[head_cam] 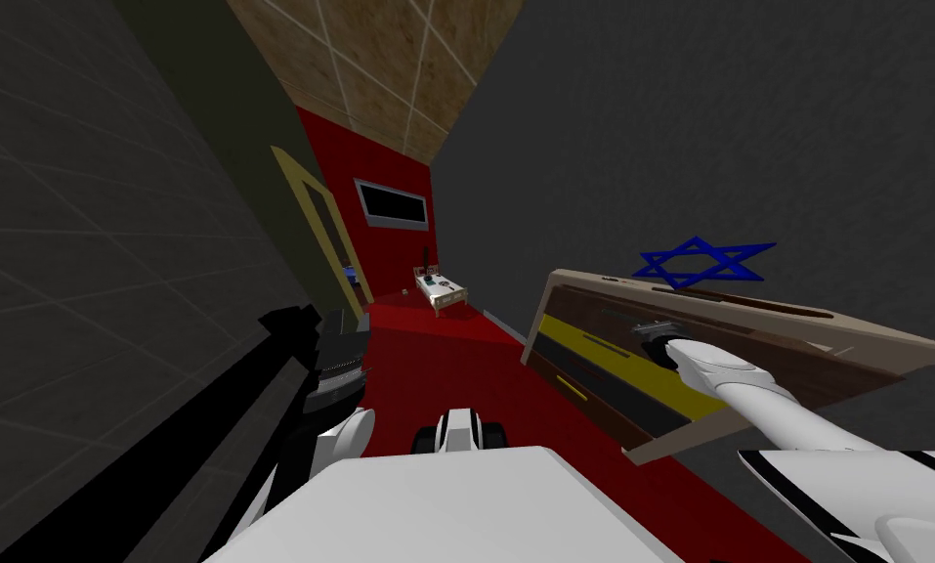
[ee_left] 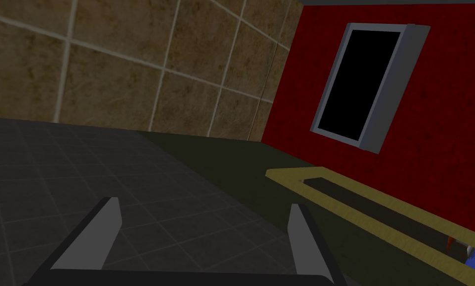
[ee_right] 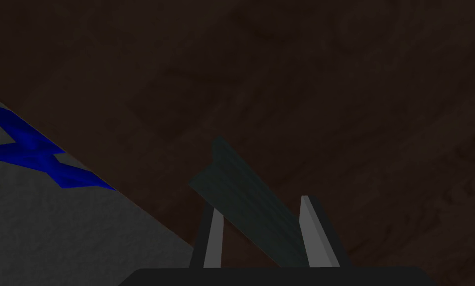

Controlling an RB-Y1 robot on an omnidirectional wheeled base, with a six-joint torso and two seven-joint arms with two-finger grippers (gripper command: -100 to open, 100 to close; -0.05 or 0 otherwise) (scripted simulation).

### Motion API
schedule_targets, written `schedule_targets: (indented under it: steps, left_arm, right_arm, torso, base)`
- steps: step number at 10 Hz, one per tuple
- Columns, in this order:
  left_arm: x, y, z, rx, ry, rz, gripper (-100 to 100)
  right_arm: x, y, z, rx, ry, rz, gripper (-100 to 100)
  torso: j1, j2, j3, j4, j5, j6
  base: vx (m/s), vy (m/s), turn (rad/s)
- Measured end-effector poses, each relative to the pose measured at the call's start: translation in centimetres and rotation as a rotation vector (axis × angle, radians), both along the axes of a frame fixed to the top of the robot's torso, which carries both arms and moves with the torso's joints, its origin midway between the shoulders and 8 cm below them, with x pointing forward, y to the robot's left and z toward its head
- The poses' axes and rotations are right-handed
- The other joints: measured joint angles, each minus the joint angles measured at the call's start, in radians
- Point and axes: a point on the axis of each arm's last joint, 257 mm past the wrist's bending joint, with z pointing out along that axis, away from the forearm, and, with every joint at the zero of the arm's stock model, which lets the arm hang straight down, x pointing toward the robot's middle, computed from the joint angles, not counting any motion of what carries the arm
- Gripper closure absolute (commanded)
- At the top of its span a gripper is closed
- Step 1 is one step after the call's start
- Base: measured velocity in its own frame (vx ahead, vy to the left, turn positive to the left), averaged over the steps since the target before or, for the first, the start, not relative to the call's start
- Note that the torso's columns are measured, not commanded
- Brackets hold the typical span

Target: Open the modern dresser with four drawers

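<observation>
R gripper [ee_right: 260,203] is pinching narrow on the dark bar handle [ee_right: 241,188] of the dresser [head_cam: 748,327], at its upper front edge. The dresser is standing vs. the grey wall [head_cam: 651,147], under a blue star [head_cam: 704,262]. Drawer prob. rigid, heavyish, sliding straight. The bar is looking thin, maybe slippery, so mid-bar is the best hold. L gripper [ee_left: 204,202] is hanging wide, holding nothing.

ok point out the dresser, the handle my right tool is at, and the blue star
dresser [head_cam: 641,376]: head view, yellow drawer front
handle [ee_right: 241,198]: right wrist view, middle of the bar
blue star [ee_right: 33,151]: right wrist view, one blue arm
</observation>
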Motion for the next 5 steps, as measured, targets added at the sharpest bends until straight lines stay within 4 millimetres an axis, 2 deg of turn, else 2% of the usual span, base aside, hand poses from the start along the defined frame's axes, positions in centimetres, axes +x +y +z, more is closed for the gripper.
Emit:
schedule_targets:
  steps: [2,3,5]
  left_arm:
    - [0.00,0.00,0.00,0.000,0.000,0.000,0]
    - [0.00,0.00,0.00,0.000,0.000,0.000,0]
    - [-0.01,0.01,0.00,0.000,0.000,0.000,0]
  right_arm:
    - [0.13,0.06,0.04,0.001,0.000,0.005,100]
    - [0.27,0.08,-0.13,0.003,0.001,0.007,-100]
    - [-0.31,-0.55,0.54,0.007,0.002,0.007,-100]
  torso:
    - [0.001,0.000,0.001,0.000,0.000,-0.002]
    - [-0.001,-0.001,0.000,0.000,0.000,-0.003]
    - [-0.006,-0.004,-0.003,0.000,0.002,0.003]
  base:
    - [-0.095,0.161,-0.017]
    - [-0.023,0.088,-0.023]
    - [0.050,0.024,-0.004]
